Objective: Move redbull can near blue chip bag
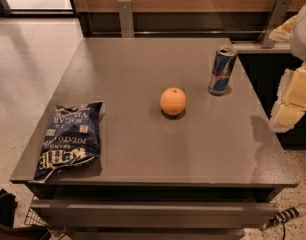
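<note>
Noted: redbull can (222, 70) upright 1 o'clock, blue chip bag (69, 138) 8 o'clock; gripper (292, 101) 3 o'clock, fully open. Advise mid-body grasp, skirt orange (173, 101).

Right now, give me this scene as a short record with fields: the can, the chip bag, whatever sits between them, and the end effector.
can: upright, back right of the table, nothing holding it
chip bag: lying flat at the front left corner
orange: mid-table, between can and chip bag, touching neither
end effector: at the right edge of the view, off the table's right side, apart from the can
table: grey top
task state: can not yet near the chip bag
</note>
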Tool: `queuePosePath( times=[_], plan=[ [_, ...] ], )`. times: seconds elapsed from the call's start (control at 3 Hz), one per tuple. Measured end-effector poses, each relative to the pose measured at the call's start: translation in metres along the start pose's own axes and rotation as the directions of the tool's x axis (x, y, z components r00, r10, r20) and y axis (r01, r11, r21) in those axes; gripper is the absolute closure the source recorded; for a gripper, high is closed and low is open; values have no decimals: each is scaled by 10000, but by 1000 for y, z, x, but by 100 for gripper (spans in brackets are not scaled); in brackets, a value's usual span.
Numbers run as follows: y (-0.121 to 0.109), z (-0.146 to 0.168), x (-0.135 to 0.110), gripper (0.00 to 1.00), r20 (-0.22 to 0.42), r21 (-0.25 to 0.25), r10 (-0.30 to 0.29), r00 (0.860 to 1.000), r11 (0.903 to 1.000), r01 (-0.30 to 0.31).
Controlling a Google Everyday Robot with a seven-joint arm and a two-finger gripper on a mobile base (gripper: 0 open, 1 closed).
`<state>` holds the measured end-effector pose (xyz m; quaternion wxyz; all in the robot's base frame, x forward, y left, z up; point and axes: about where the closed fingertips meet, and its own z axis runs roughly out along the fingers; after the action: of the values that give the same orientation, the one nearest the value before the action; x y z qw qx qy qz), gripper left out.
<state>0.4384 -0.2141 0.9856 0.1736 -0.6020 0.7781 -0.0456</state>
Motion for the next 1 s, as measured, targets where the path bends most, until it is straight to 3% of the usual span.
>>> queuePosePath(
  times=[0.33,0.67,1.0],
  plan=[
    [0,0,0,0,1,2,0,10000,10000,0],
    [-9,6,-1,0,527,242,172,9985,9995,-185],
    [-31,22,-6,0,1710,729,398,9845,9959,-530]
  ],
)
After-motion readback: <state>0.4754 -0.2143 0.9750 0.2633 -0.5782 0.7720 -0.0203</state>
